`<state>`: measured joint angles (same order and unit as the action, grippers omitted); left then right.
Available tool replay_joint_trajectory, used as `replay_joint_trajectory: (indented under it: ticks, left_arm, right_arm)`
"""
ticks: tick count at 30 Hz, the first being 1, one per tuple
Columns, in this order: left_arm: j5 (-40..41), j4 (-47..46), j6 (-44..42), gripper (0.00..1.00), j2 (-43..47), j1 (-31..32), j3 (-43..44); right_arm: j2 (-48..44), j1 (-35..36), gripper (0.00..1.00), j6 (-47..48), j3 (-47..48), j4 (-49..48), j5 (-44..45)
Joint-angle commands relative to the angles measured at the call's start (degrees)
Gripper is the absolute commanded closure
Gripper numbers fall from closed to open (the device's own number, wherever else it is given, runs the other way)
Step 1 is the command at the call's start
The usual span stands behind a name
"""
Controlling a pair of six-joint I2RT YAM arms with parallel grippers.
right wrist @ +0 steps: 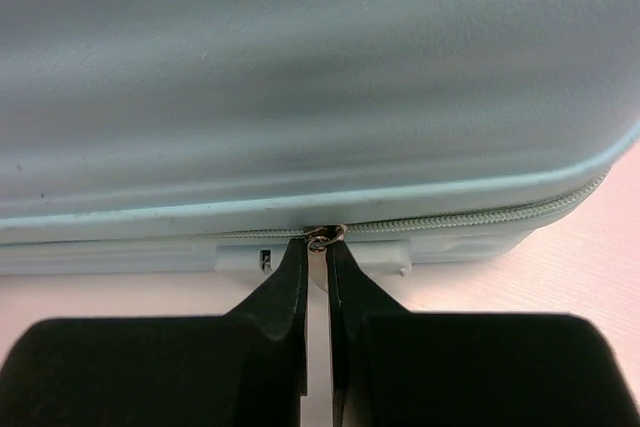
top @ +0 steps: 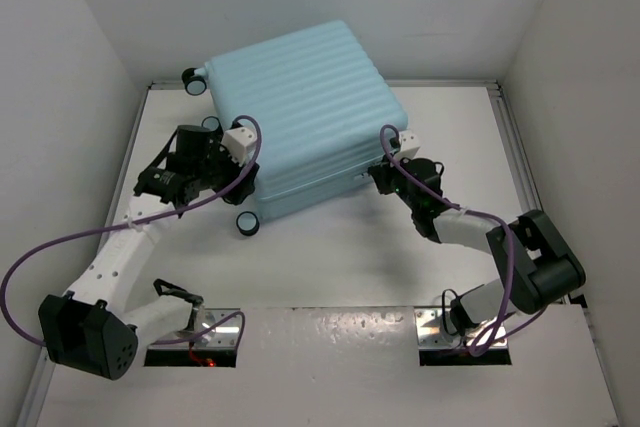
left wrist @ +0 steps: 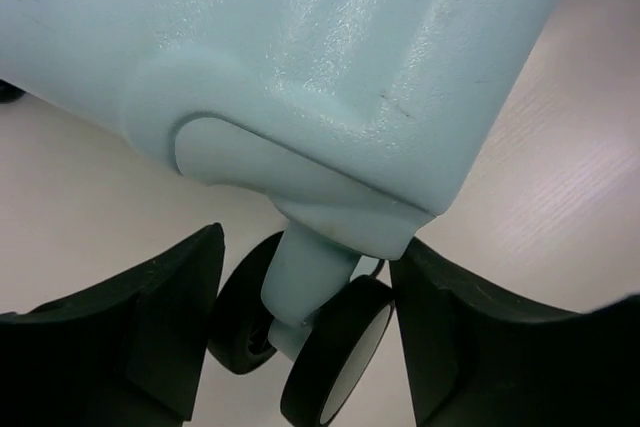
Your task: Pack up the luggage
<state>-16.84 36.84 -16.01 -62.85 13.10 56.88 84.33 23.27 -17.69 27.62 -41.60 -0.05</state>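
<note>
Currently, the large pale aqua-blue hard-shell suitcase [top: 300, 117] lies flat and closed at the far middle of the white bench [top: 340, 267]. The right tool [right wrist: 317, 259] is pressed together on the small metal zipper pull [right wrist: 325, 237] at the side seam; the left tool [left wrist: 305, 282] stands spread around a black caster wheel [left wrist: 335, 372]. Judged from this, loading is done; finishing the zip run remains, its extent hidden.
</note>
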Motion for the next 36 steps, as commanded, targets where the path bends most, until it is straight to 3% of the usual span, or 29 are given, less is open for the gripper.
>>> replay_joint_trajectory:
  ticks: [1,2,6,8,23,36]
  left_arm:
    - [2.1,-3.2,1.6,0.54,-0.2,0.7,-0.8]
    - [2.6,-3.2,1.6,0.66,-0.2,0.1,-1.4]
    - [4.8,-3.2,2.7,0.94,-0.8,-1.7,-2.0]
    - [5.4,-3.2,2.7,1.0,-1.3,-3.2,-2.5]
    - [5.9,-3.2,1.0,1.0,-5.7,-13.7,-2.9]
    - [5.8,-5.0,-0.8,1.0,-11.0,-18.3,-0.1]
  right_arm:
    - [-1.5,-2.4,1.0,2.8,-1.2,-2.1,4.6]
    - [-2.0,-2.7,1.0,2.9,-1.4,-1.9,4.5]
    - [-3.0,-5.0,1.0,3.9,-2.4,-1.5,5.1]
    - [-3.5,-5.5,1.0,4.4,-2.9,-1.4,5.2]
    - [-0.1,-18.9,1.0,6.4,-1.3,-4.9,0.4]
    - [12.5,-25.8,1.0,4.4,7.0,-14.9,-15.0]
